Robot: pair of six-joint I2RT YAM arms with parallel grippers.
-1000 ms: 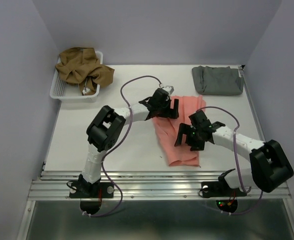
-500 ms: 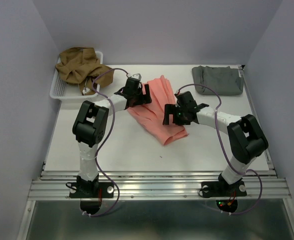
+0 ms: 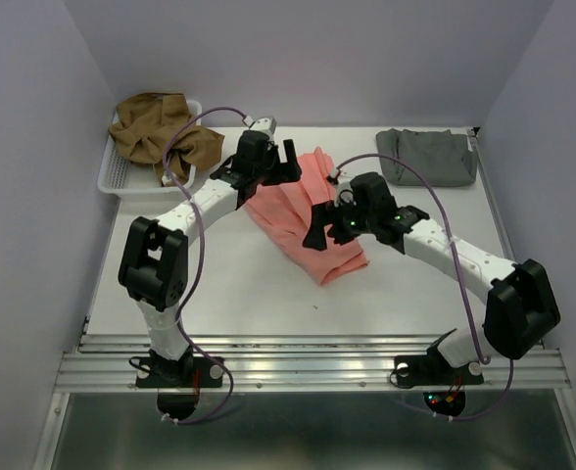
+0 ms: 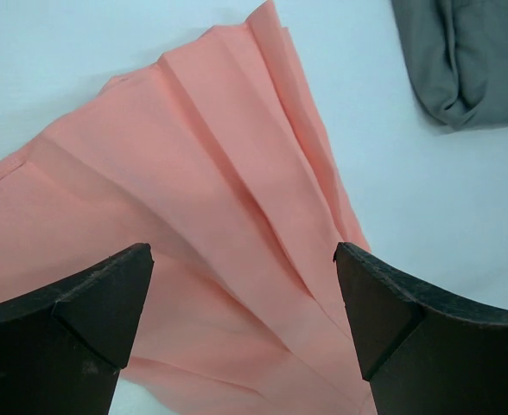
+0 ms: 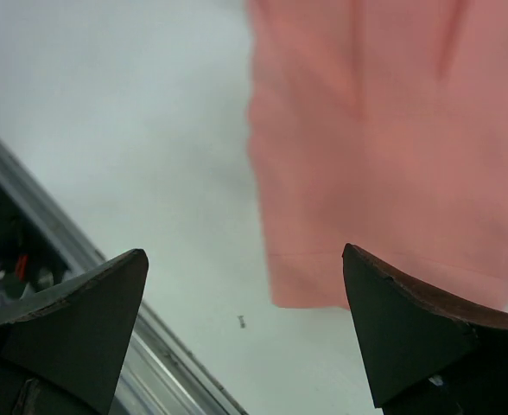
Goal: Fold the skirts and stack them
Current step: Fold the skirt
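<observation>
Salmon-pink skirt (image 3: pixel 286 211), centre of surface (image 3: pixel 219 284), partly hidden beneath left hand (image 4: pixel 241 251) and right hand (image 5: pixel 244 252), each spread wide and empty, grey skirt (image 3: pixel 427 157) at two o'clock, apparently folded.

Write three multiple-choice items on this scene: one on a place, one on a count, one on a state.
1. Where does the olive-brown skirt lie?
A) in the white mesh basket
B) at the far right corner
C) at the near edge

2. How many skirts are in view?
A) two
B) three
C) four

3. How do the left gripper and right gripper stand?
A) both shut on cloth
B) both open, holding nothing
C) one open, one shut

Key:
1 A: it is bunched in the basket at the far left.
2 B: the olive-brown one, the salmon-pink skirt and the grey skirt.
3 B: each wrist view shows the fingers wide apart over the salmon-pink cloth, gripping nothing.
</observation>
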